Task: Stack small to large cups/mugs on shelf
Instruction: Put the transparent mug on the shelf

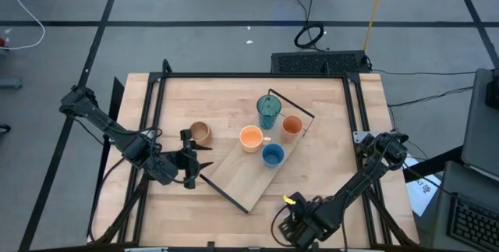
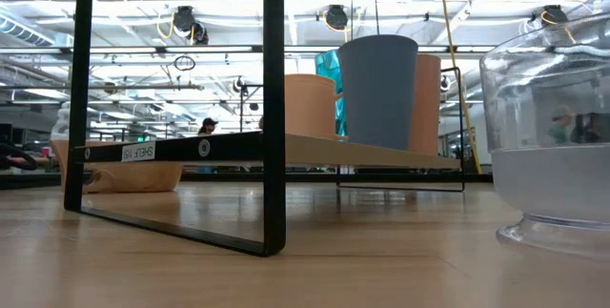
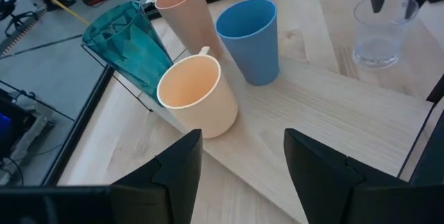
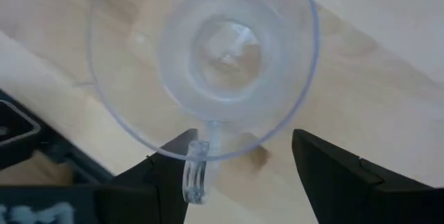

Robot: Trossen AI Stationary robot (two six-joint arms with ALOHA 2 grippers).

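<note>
From above, the shelf (image 1: 249, 170) was seen lying diagonally at the centre of the surface (image 1: 226, 96), bearing a teal tumbler (image 1: 269, 110), two orange cups (image 1: 252, 138) and a blue cup (image 1: 273, 155). A tan mug (image 1: 200, 133) stood left of it. The left end effector (image 1: 195, 168), fingers apart, was seen at centre left. In the right wrist view, the right end effector (image 4: 239, 175), fingers apart, was seen above a clear cup (image 4: 208, 57), not clamped.

Wood table (image 1: 218, 96), floor cables (image 1: 312, 35), rt-side keyboard (image 1: 475, 219).
</note>
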